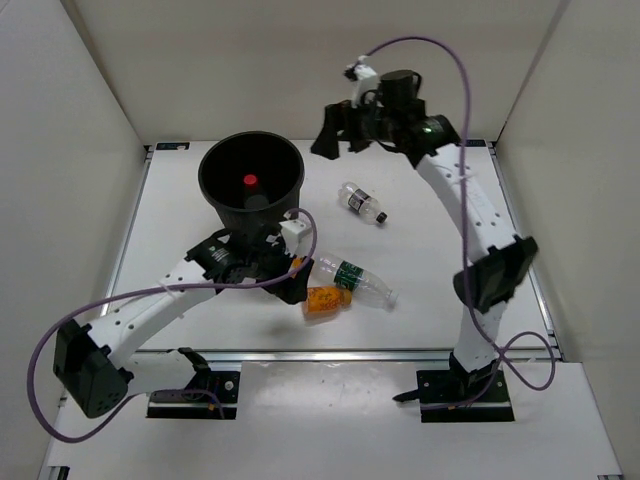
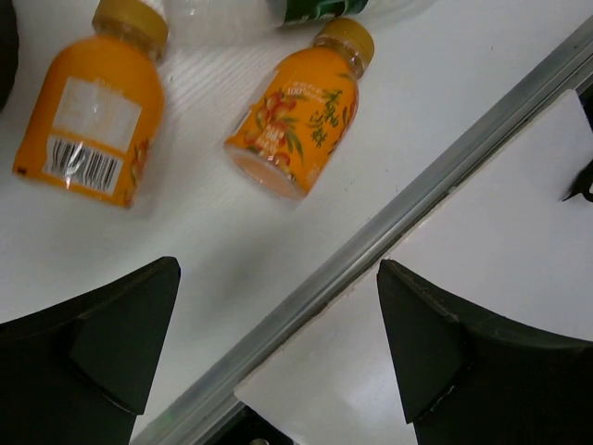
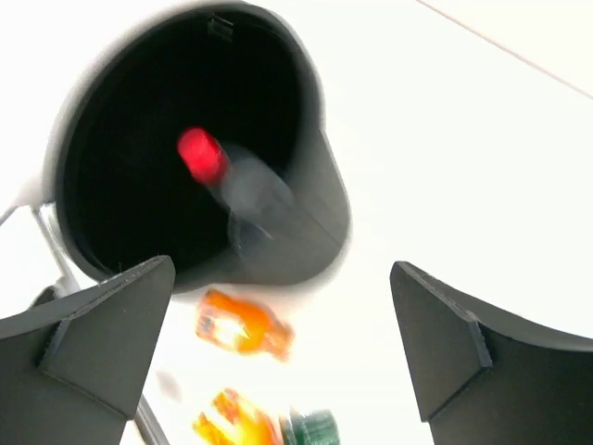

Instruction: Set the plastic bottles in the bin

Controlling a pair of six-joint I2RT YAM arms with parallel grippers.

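Black and round, the bin (image 1: 222,160) stands on the far left part of the white table (image 1: 430,250), and we see the red-capped bottle (image 1: 250,182) inside its mouth. In the right wrist view that bottle is blurred, so we cannot tell how it lies. The right gripper (image 1: 338,142) hangs high to the right of the bin, its jaws spread wide with nothing between them.

The clear bottle with the black cap (image 1: 362,203) lies on its side between the bin and the right arm, apart from the rest. Nearer the arm bases, the clear bottle with the green label (image 1: 350,277) lies on its side. Just beside it are two stubby orange bottles; in the left wrist view one shows a barcode (image 2: 88,120) and the other a printed label (image 2: 301,116), both lying down.

The left gripper (image 2: 278,343) hovers over them, jaws wide and empty, close to the aluminium rail (image 2: 398,222) at the near table edge.
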